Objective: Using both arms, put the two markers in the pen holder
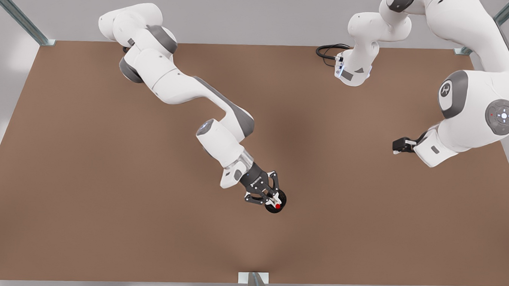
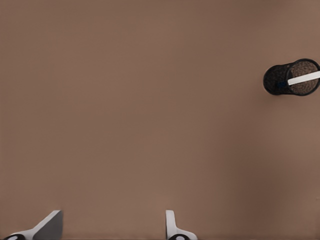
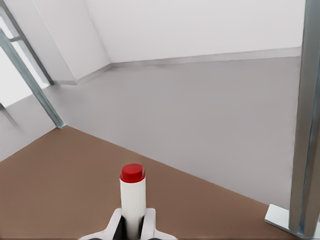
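The right gripper (image 1: 273, 199) sits directly over the pen holder (image 1: 276, 202) near the middle of the brown table (image 1: 107, 175), its 2 fingers (image 3: 116, 226) pinching the white barrel of the red marker (image 3: 133, 197). In the right wrist view the barrel rises from between the pads and the red cap stands clear beyond them; in the front view a red dot of that marker (image 1: 278, 206) shows just over the cup's rim, though I cannot tell how far the marker reaches into the cup. The left gripper (image 1: 402, 145) hangs over the table toward the front view's right, well apart from the holder, waiting; its 2 fingertips (image 2: 172, 227) are spread wide with bare table between them. From the left wrist view the pen holder (image 2: 280, 80) is a black mesh cup seen off to one side, and 1 marker (image 2: 303, 78) lies in it already, white barrel leaning across the opening and a dark blue end low inside
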Controlling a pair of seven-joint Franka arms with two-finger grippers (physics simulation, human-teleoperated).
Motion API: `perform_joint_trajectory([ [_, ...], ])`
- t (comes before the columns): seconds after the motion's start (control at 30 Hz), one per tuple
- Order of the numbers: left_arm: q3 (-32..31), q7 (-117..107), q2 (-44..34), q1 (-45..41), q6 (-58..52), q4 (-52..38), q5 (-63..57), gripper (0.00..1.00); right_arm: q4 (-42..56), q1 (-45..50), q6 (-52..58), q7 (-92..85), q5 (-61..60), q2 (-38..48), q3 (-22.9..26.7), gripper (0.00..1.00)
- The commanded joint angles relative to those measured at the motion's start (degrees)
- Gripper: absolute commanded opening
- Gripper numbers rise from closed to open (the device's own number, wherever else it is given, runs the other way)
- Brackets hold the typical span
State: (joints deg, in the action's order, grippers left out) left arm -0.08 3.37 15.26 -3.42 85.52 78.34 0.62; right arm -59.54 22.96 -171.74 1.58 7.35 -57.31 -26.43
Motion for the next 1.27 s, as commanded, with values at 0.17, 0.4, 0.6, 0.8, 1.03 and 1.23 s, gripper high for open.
perform_joint_trajectory([
  [0.17, 0.0, -5.5, 0.2, 0.2, -0.4, 0.0, 0.1, 1.0, -3.5, 0.4, -11.1, -1.0, 5.0, -3.9, 0.7, 0.21],
  [0.4, 0.1, -5.4, 0.9, 0.4, -0.2, 0.0, 0.1, 1.0, -3.5, 0.9, -11.2, -0.9, 7.0, -6.5, 1.0, 1.0],
  [0.6, 0.1, -5.4, 1.0, 0.5, -0.2, 0.0, 0.2, 1.0, -3.5, -5.8, 20.3, -1.0, 6.9, 8.4, 0.0, 1.0],
  [0.8, -0.1, -5.1, 1.9, -0.1, -0.2, -0.5, 0.1, 1.0, -13.2, -20.3, 79.9, -1.8, -1.2, 41.3, 18.7, 1.0],
  [1.03, -0.1, -5.2, 2.2, -0.5, -0.3, -0.5, 0.1, 1.0, -22.8, -16.9, 80.5, -0.2, -3.9, 45.0, 27.2, 1.0],
  [1.23, -0.1, -5.2, 2.8, -0.9, -0.3, -0.6, 0.1, 1.0, -21.8, -15.9, 81.2, 0.6, -3.9, 45.0, 27.3, 1.0],
])
